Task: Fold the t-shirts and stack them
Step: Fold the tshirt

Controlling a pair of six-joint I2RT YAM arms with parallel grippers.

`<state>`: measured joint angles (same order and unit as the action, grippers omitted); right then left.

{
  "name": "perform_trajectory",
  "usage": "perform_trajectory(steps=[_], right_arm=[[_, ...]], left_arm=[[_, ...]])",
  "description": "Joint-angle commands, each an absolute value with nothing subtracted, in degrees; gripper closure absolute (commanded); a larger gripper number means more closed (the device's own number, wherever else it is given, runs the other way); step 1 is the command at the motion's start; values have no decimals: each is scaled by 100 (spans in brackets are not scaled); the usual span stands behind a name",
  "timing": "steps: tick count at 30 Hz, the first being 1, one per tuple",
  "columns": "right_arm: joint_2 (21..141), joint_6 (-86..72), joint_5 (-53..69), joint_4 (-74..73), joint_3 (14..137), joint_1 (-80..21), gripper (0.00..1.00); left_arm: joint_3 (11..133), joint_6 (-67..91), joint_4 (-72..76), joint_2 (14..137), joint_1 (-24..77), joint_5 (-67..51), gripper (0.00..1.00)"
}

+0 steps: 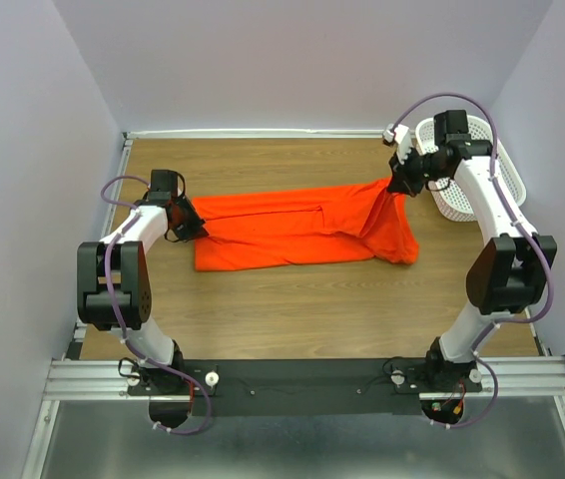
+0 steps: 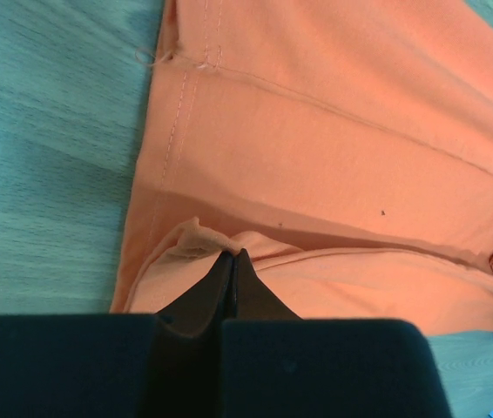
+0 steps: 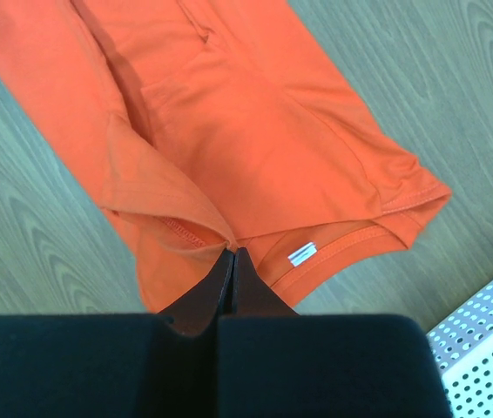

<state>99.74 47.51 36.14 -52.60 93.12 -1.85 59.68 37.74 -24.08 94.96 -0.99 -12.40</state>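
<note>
from above, the orange t-shirt lies mid-table. its long side runs from 9 o'clock to 3 o'clock. the left gripper pins the 9 o'clock end low. the right gripper holds the 3 o'clock end up in a little peak, likely to pull the cloth flat for a fold. the basket sits at 2 o'clock.

left wrist: the jaws are squeezed tight on a small bump of cloth at 6 o'clock.

right wrist: the jaws are squeezed tight on a raised edge. the shirt stretches away toward 11 o'clock.
</note>
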Motion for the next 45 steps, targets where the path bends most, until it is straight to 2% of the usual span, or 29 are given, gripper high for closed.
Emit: perform_trajectory(steps=[1, 23, 27, 30, 31, 33, 35, 45], right_arm=[[10204, 4641, 3638, -5186, 9632, -167, 99], [11355, 4825, 3639, -5563, 10881, -606, 100], [11540, 4860, 3568, -5625, 11012, -738, 99], [11654, 4869, 3490, -5642, 11074, -861, 100], [11680, 4869, 3472, -5643, 11092, -914, 99], [11759, 4852, 3411, -5643, 11153, -1001, 100], [11838, 4834, 3393, -5643, 11215, -1055, 99], [11988, 4720, 3243, -5660, 11531, -1239, 99]], left_arm=[[6135, 3700, -2487, 9466, -97, -1055, 100], [6178, 3481, -2320, 9598, -88, -1344, 100], [6179, 3314, -2154, 9545, -97, -1616, 97], [6065, 3182, -1873, 9361, -88, -1959, 91], [6047, 3164, -1820, 9299, -97, -2021, 82], [6003, 3112, -1714, 9115, -88, -2074, 70], [6029, 3076, -1723, 8983, -97, -2048, 64], [5819, 3015, -1960, 8728, -255, -1688, 60]])
